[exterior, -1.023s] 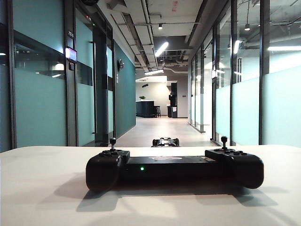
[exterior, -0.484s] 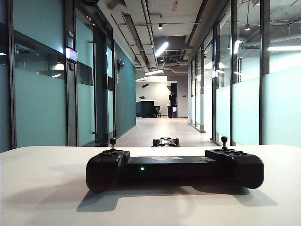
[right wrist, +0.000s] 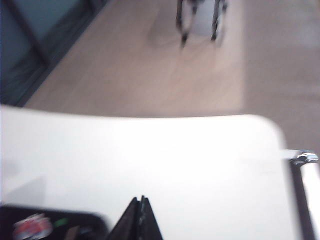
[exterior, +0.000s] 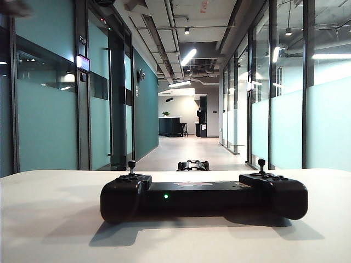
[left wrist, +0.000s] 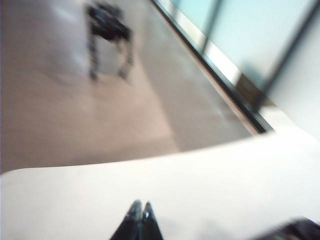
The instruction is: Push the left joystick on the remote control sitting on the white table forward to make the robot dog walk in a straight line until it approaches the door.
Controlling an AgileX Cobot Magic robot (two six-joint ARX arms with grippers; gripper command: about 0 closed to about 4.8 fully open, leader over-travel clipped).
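The black remote control [exterior: 203, 196] lies on the white table [exterior: 49, 219], its green light on. The left joystick [exterior: 131, 163] stands upright with nothing touching it. Beyond the table edge, the robot dog [exterior: 193, 165] stands on the corridor floor. My left gripper [left wrist: 141, 204] is shut and empty above bare tabletop, with an end of the remote control [left wrist: 295, 230] off to one side and the robot dog [left wrist: 107, 30] blurred ahead. My right gripper [right wrist: 141, 199] is also shut and empty, beside the remote control [right wrist: 50, 225]. Which door is meant I cannot tell.
A long corridor with teal glass walls [exterior: 46, 109] and dark door frames [exterior: 118, 98] runs away behind the table. The remote's right stick [exterior: 261, 162] is upright. A dark blur [exterior: 11, 6] shows at the exterior view's top left corner.
A dark blur has entered the top left corner. The remote and the robot dog have not moved.
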